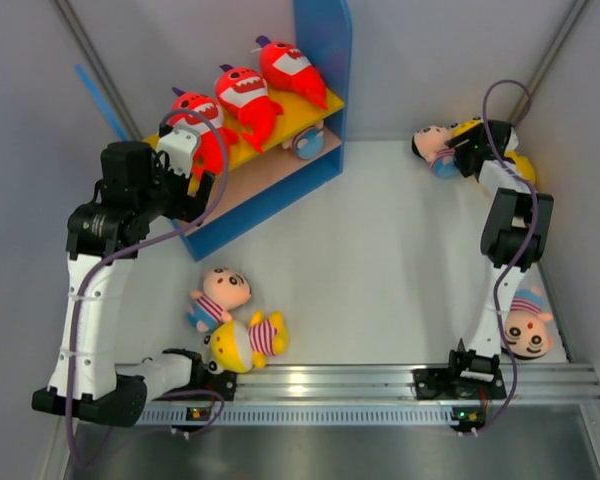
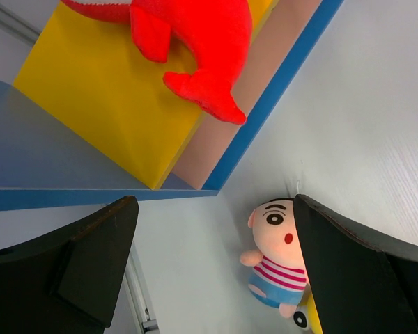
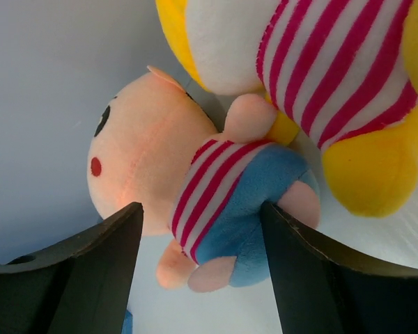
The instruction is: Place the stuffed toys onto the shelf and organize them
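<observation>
A small two-tier shelf with blue side panels [image 1: 325, 60], a yellow top board and a tan lower board stands at the far left of the white tabletop [image 1: 380, 260]. Three red plush sharks with white toothy mouths [image 1: 245, 95] lie in a row on the top board. The left hand [image 2: 214, 223] hovers by the shelf's near left end, fingers spread wide and holding nothing.

In the far right corner, the right hand [image 3: 200, 209] reaches over a pink-faced plush doll in a striped shirt and blue shorts [image 3: 216, 195], with one finger on each side of its body. Whether it squeezes the doll cannot be told. A yellow plush doll in a striped shirt [image 3: 362, 160] lies touching that doll.

A second pink-faced doll [image 1: 220, 293] and a second yellow doll [image 1: 242, 342] lie touching near the left arm's base. A third pink-faced doll [image 1: 528, 325] lies beside the right arm.
</observation>
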You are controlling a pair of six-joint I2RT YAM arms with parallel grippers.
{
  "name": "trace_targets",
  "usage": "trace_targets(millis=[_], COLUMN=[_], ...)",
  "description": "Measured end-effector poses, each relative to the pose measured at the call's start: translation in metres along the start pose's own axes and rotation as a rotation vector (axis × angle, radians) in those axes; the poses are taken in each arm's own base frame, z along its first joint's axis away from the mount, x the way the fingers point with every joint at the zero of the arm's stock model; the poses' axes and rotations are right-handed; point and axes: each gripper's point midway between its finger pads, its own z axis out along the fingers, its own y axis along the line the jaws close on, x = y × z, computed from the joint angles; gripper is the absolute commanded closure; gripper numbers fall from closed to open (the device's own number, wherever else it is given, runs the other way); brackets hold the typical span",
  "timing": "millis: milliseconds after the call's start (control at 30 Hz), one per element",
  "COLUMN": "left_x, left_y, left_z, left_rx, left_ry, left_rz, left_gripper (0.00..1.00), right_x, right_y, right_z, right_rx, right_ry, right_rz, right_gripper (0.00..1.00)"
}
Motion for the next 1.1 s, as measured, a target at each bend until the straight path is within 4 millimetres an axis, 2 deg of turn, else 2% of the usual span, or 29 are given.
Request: trace_targets(millis=[167, 267, 300, 367, 400, 467, 500, 667, 833, 1000, 1100], left_x=[0.005, 0.007, 0.007, 0.007, 0.007, 0.007, 0.007, 0.006, 0.004, 0.002, 0.002], left_y=[0.005, 0.005, 0.005, 0.005, 0.005, 0.006, 0.006, 0.006, 0.007, 0.007, 0.008], left_z=[0.010, 0.013, 0.013, 0.013, 0.013, 0.013, 0.013, 0.011, 0.004, -0.003, -0.004], left_rx=[-0.021, -0.022, -0.022, -0.022, -0.022, -0.023, -0.023, -0.028, -0.033, -0.038, -0.039], left_ry=[0.039, 0.049, 0.050, 0.050, 0.050, 0.050, 0.050, 0.047, 0.026, 0.009, 0.004], left_rz=[-0.002, -0.002, -0.002, -0.002, -0.002, -0.002, -0.002, -0.002, 0.002, 0.005, 0.005], left_gripper=[0.01, 0.01, 0.01, 0.01, 0.01, 0.01, 0.01, 0.01, 0.01, 0.01, 0.01], right_x=[-0.003, -0.001, 0.000, 0.003, 0.005, 0.011, 0.013, 0.018, 0.025, 0.052, 0.069], right_y=[0.001, -0.003, -0.005, -0.009, -0.012, -0.017, -0.019, -0.022, -0.022, -0.026, -0.018], right_z=[0.003, 0.005, 0.006, 0.009, 0.010, 0.011, 0.012, 0.009, -0.022, -0.078, -0.111], right_rx=[0.008, 0.019, 0.023, 0.028, 0.030, 0.030, 0.027, -0.001, -0.005, -0.012, -0.061], right_ry=[-0.024, -0.027, -0.026, -0.019, -0.017, -0.006, -0.004, -0.017, -0.013, 0.018, 0.029], right_rz=[0.048, 0.054, 0.055, 0.054, 0.055, 0.057, 0.058, 0.044, -0.031, -0.126, -0.165], right_gripper=[0.35, 0.50, 0.60, 0.70, 0.79, 0.88, 0.98, 1.00, 1.00, 1.00, 1.00])
